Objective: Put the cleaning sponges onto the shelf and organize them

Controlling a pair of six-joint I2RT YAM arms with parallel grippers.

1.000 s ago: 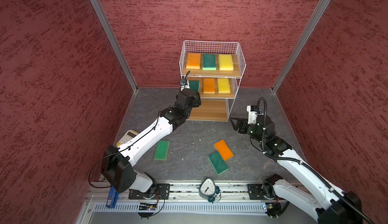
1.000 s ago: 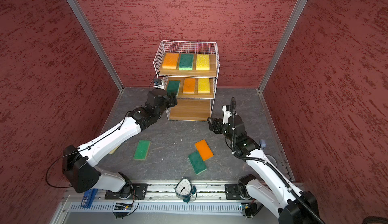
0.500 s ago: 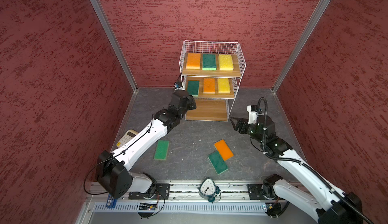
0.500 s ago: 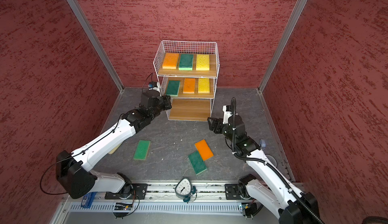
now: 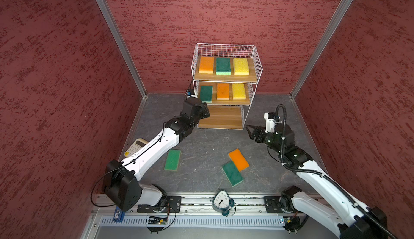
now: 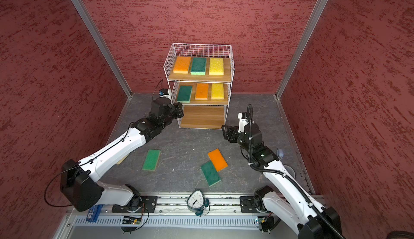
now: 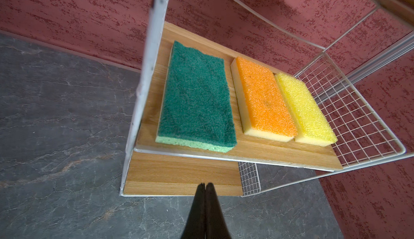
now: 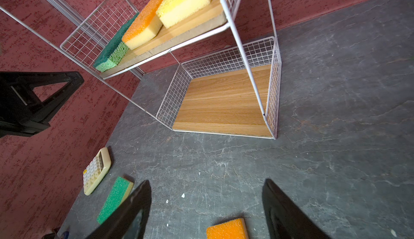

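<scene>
Standing against the back wall, the shelf [image 5: 224, 78] is seen in both top views with six of the cleaning sponges laid flat on it. On the top board, the top orange sponge [image 5: 206, 64], top green sponge [image 5: 223, 65] and top yellow sponge [image 5: 241, 66] are set side by side. On the middle board, the middle green sponge [image 5: 206, 93], middle orange sponge [image 5: 223, 91] and middle yellow sponge [image 5: 238, 91] are lined up the same way, the last two close together.

Three more sponges are left on the table [image 5: 201, 141]. The lone green sponge [image 5: 172, 160] is placed on the left beside the left arm. The loose orange sponge [image 5: 238, 159] and loose green sponge [image 5: 232, 173] are found near the middle, touching along one edge and well apart from the shelf.

The left gripper [image 7: 205, 187] is closed, its fingers pressed together, and is held just in front of the shelf's left front post, pointed at the lowest board [image 7: 179, 175]. The right gripper [image 8: 207, 182] is held open above the table, to the right of the shelf's front; the loose orange sponge is seen on the table below it.

A calculator [image 5: 135, 147] is partly covered by the left arm, and a clock [image 5: 220, 202] is set at the front rail.
</scene>
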